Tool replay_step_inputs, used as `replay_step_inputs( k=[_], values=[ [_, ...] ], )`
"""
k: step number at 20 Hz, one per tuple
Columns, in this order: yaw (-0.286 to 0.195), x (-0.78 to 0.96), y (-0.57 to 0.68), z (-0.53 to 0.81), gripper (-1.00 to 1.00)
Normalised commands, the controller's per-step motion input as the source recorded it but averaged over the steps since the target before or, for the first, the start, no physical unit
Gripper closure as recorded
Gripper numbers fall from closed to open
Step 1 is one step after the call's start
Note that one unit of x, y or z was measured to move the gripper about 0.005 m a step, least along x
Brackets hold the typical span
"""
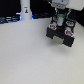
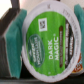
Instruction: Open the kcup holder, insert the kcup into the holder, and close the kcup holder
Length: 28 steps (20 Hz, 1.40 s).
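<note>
I see a pale tabletop [image 1: 25, 55], dark bg. One kcup holder [image 1: 62, 36], one kcup [image 2: 47, 42]. Gripper [image 2: 45, 40] fingers [image 2: 14, 42] clamp the kcup.

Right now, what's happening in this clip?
A single robot arm's gripper is shut on a small round kcup with a green foil lid. The wrist view shows its teal pads pressing on either side of the cup. In the exterior view the gripper sits above the bare white table. The cup is not seated.
</note>
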Motion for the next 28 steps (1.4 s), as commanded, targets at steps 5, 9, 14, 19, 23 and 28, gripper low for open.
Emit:
replay_step_inputs(
  k=[5,9,14,19,23,28],
  values=[
    [-0.014,0.31,-0.13,0.29,1.0],
    [-0.002,0.47,-0.13,0.29,1.0],
    [-0.015,0.46,-0.07,0.09,1.0],
    [-0.012,0.03,-0.01,-0.18,1.0],
    [0.002,-0.01,0.01,-0.25,1.0],
    [0.0,0.07,0.05,-0.05,1.0]
  ],
)
